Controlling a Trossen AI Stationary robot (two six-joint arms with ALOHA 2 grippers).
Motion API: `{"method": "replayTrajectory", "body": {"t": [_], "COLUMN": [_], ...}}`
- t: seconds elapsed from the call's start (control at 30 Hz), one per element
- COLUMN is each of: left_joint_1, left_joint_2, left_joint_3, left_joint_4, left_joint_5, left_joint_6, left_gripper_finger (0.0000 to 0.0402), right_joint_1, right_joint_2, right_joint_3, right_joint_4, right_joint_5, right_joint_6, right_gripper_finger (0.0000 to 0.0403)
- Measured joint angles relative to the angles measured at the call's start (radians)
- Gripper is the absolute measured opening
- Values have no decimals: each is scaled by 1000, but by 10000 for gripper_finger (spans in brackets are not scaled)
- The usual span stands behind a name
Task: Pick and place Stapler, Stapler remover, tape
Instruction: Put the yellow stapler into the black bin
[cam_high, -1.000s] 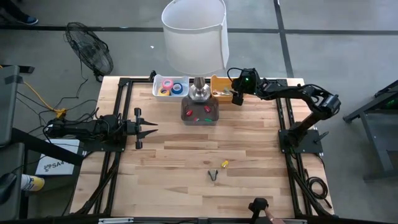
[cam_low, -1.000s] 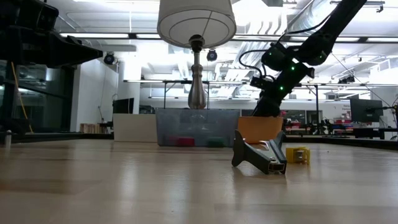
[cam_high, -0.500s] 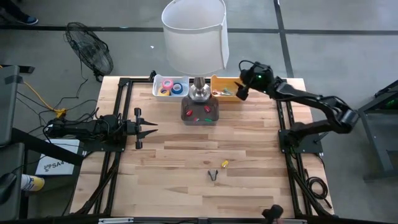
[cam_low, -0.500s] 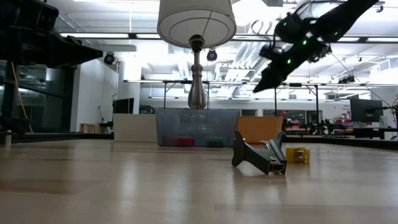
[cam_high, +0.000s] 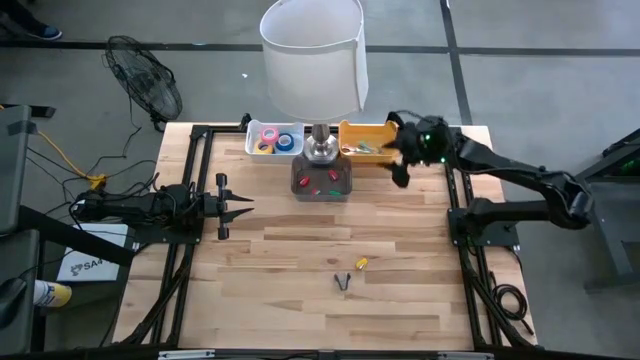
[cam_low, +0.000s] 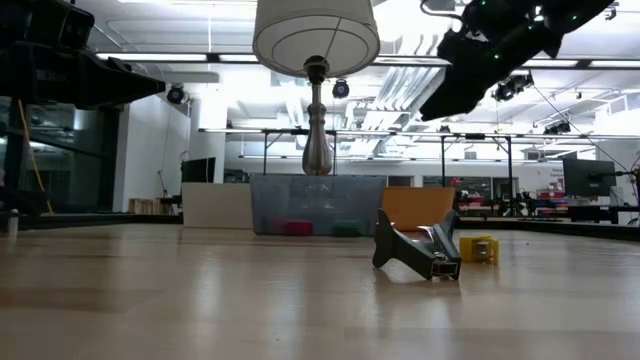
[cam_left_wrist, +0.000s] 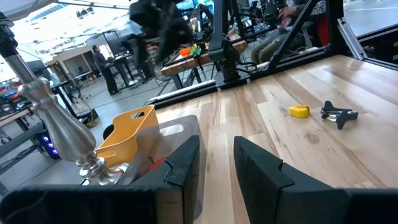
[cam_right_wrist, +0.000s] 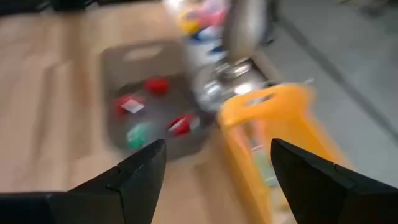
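With the right hand hanging open and empty beside the lamp, the staple remover is lying well clear of it on the counter, likely light, rigid, best pinched across its body.

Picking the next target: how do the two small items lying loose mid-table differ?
The yellow piece is a bright, squat block; the stapler remover is dark, with splayed jaws, seen best in the low view. The yellow piece lies nearer the bins, the remover nearer the table's front edge. Both sit on bare wood, close together, far from the left gripper and right gripper.
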Motion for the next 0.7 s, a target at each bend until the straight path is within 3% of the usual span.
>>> {"method": "replayTrajectory", "body": {"t": [0.3,0.7], "left_joint_1": [0,0], "left_joint_2": [0,0], "left_joint_3": [0,0], "left_joint_4": [0,0], "left_joint_5": [0,0], "left_joint_6": [0,0], "left_gripper_finger": [96,96], "right_joint_1": [231,508], "right_joint_2": [4,43], "right_joint_3": [0,0], "right_joint_4": [-185,-192], "right_joint_5": [-21,24], "right_joint_6": [77,-73], "right_gripper_finger": [277,277]}}
